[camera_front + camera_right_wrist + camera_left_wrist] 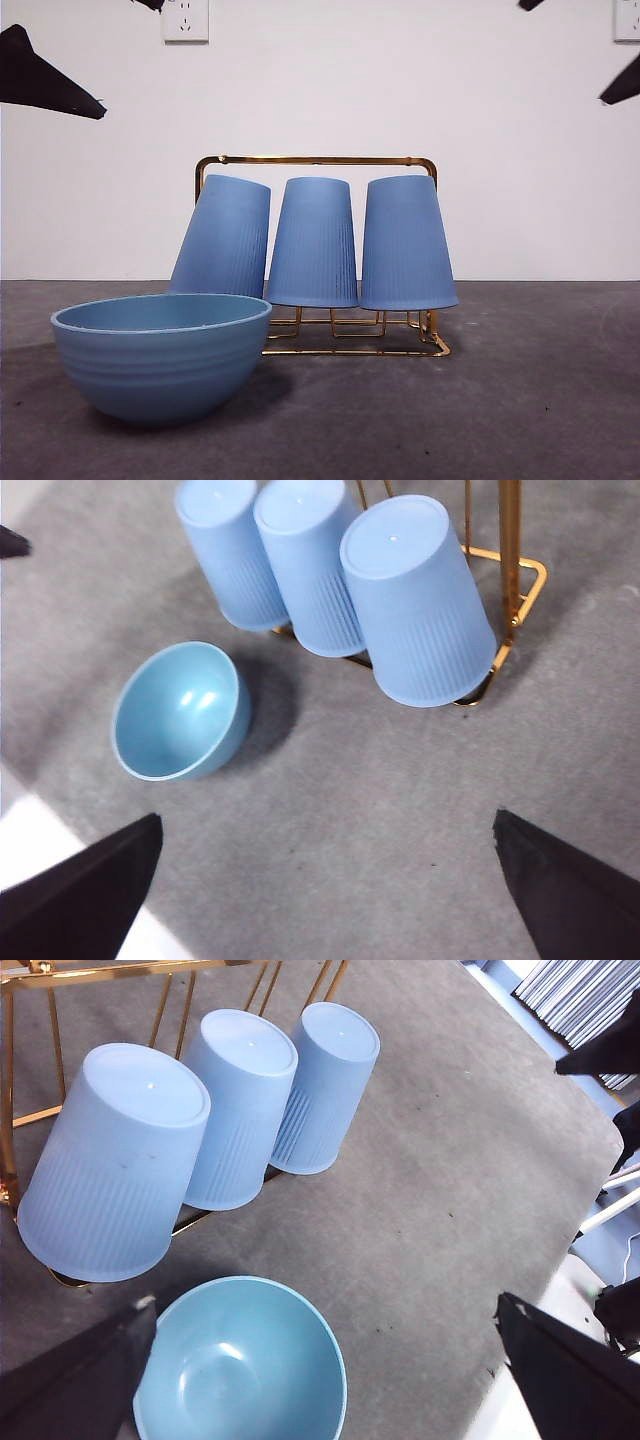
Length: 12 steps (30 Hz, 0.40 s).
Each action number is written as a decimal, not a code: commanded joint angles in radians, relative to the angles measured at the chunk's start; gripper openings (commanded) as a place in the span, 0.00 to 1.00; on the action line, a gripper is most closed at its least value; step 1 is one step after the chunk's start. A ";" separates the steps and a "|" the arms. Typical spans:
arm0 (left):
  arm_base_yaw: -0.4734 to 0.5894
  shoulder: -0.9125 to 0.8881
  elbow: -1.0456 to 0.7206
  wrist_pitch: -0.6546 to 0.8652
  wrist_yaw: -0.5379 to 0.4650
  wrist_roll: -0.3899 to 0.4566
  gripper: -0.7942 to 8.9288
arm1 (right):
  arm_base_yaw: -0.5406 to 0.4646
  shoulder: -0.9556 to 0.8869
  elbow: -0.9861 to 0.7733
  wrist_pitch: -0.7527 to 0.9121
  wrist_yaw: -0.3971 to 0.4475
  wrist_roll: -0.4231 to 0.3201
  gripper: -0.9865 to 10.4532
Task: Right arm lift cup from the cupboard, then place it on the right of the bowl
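Note:
Three blue ribbed cups hang upside down on the gold wire cupboard [320, 160]: a tilted left cup [222, 240], a middle cup [313, 245] and a right cup [405, 245]. The wide blue bowl [160, 360] sits in front of the left cup. My right gripper [326, 818] hovers open, high above the table, nearest the right cup [420, 600], with the bowl [180, 712] off to one side. My left gripper [325, 1303] is open too, above the bowl [245, 1370] and the tilted cup [110, 1160]. Neither holds anything.
Grey table mat runs to a pale edge [30, 830] near the right arm and a rounded edge [560, 1290] in the left wrist view. Bare mat [540, 380] lies to the right of the bowl. White wall with a socket [185, 20] stands behind.

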 commanded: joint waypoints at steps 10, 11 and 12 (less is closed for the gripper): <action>-0.004 -0.029 0.019 -0.004 0.009 0.011 0.66 | 0.207 0.520 0.480 -0.245 0.317 -0.042 0.57; -0.004 -0.031 0.019 -0.005 0.009 0.011 0.66 | 0.222 0.574 0.531 -0.259 0.339 -0.044 0.57; -0.004 -0.031 0.019 -0.006 0.009 0.011 0.66 | 0.235 0.624 0.580 -0.270 0.346 -0.050 0.57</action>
